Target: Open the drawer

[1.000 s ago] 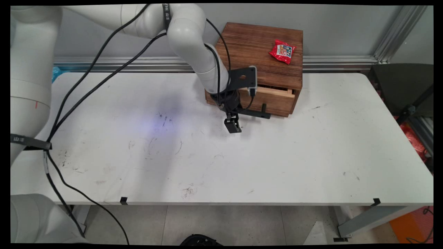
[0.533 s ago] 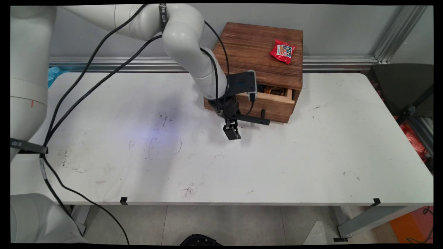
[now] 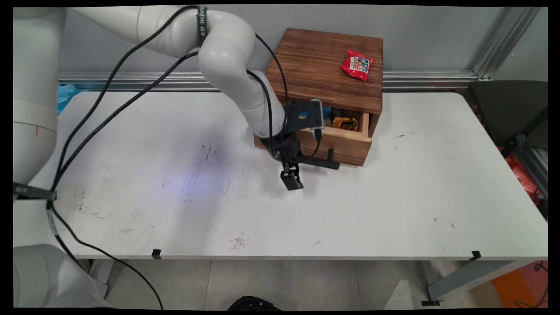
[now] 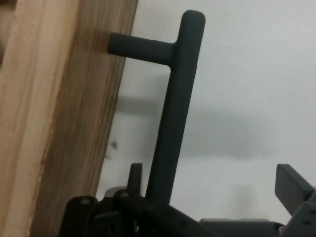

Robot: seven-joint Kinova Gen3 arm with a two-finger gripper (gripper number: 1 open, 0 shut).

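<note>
The arm reaches in from the upper left, bends at the elbow and points its wrist steeply down at the front of a wooden box (image 3: 326,70) standing on the white bench (image 3: 393,201). The fingers (image 3: 292,180) hang low, just above the bench surface, at one end of the black bar handle (image 3: 318,162) of the drawer (image 3: 345,142). In the hand view the handle (image 4: 173,113) runs up from between the fingers, one finger (image 4: 292,187) standing apart to its side. The fingers are spread, and I cannot tell whether they touch the bar. The drawer stands partly pulled out, with wrapped items (image 3: 345,123) visible inside. A red packet (image 3: 357,65) lies on the box top, well beyond the fingers.
</note>
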